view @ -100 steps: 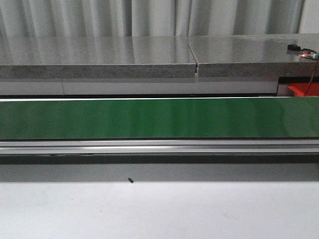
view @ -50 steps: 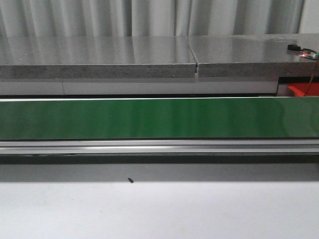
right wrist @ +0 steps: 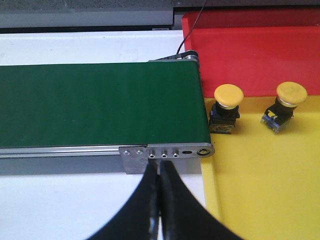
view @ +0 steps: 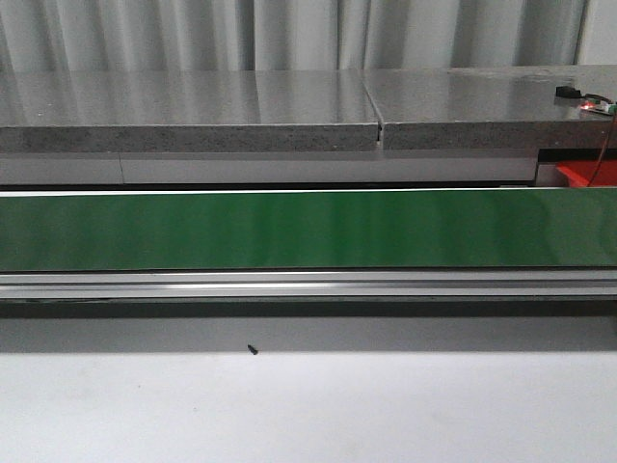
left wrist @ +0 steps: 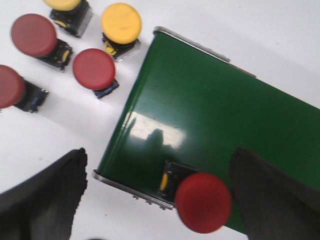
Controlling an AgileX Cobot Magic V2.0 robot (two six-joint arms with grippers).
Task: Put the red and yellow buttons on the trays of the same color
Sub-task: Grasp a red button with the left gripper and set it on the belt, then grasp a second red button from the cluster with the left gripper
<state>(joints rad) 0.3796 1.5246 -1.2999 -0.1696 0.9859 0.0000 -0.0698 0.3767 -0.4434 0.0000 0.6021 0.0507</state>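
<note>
I see a red button (left wrist: 202, 201) sitting on the green belt (left wrist: 210, 115), right at the belt's end by the metal edge. It lies between the two dark fingers (left wrist: 47, 192) of my left gripper (left wrist: 160, 200). The fingers are spread wide and do not touch it, so that gripper holds nothing.

On the white table (left wrist: 45, 135) next to the belt wait more buttons. One red button (left wrist: 94, 68) is near the belt's side, another red button (left wrist: 34, 35) is behind it, and a third red one (left wrist: 10, 86) is cut off by the picture's edge. A yellow button (left wrist: 121, 22) stands close to the belt's corner, and a second yellow one (left wrist: 62, 4) is only partly in view.

At the belt's other end (right wrist: 100, 110), my right gripper (right wrist: 159, 200) has its fingers pressed together with nothing between them. Two yellow buttons (right wrist: 228, 96) (right wrist: 291, 93) already sit on the yellow tray (right wrist: 260, 185). The red tray (right wrist: 250, 55) lies just behind it; I think it is bare, but I only see part of it.

In the front view the long belt (view: 308, 230) shows no buttons and no arms.
</note>
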